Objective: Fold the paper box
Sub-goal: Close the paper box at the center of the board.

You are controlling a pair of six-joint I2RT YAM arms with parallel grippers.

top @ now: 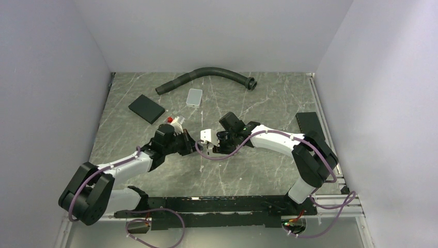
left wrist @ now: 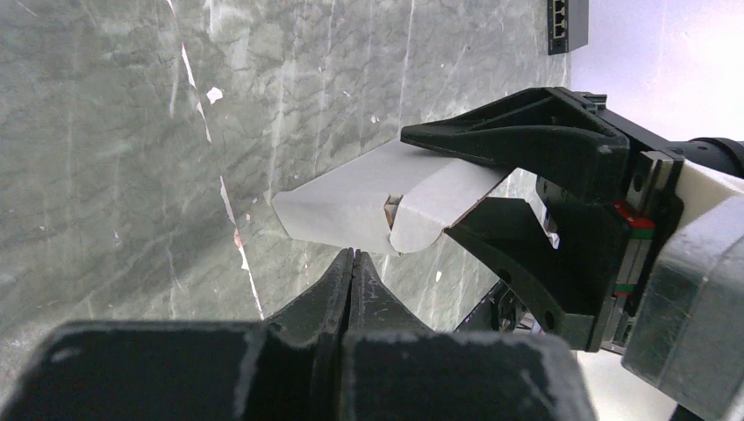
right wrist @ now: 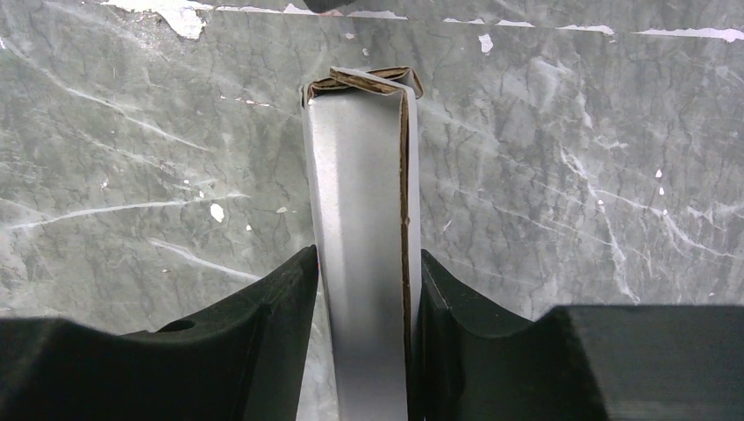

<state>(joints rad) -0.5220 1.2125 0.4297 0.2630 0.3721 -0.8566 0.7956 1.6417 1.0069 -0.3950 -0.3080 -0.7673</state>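
Observation:
The paper box [top: 207, 135] is a slim white carton held off the marble table, about mid-table. My right gripper [top: 216, 140] is shut on it. In the right wrist view the box [right wrist: 360, 219] stands between both fingers, its far end showing folded brown-edged flaps. My left gripper [top: 198, 146] is shut and holds nothing. In the left wrist view its joined tips [left wrist: 353, 253] sit right at the lower edge of the box [left wrist: 351, 206], beside a rounded tuck flap [left wrist: 430, 215]. I cannot tell whether they touch. The right gripper [left wrist: 427, 181] clamps the box from its two sides.
A black corrugated hose [top: 206, 75] lies along the back. A light grey tile [top: 194, 96] and a black flat pad [top: 146, 108] lie at the back left. A small red part [top: 174, 121] sits on my left gripper. A black block [top: 310, 124] lies at the right edge.

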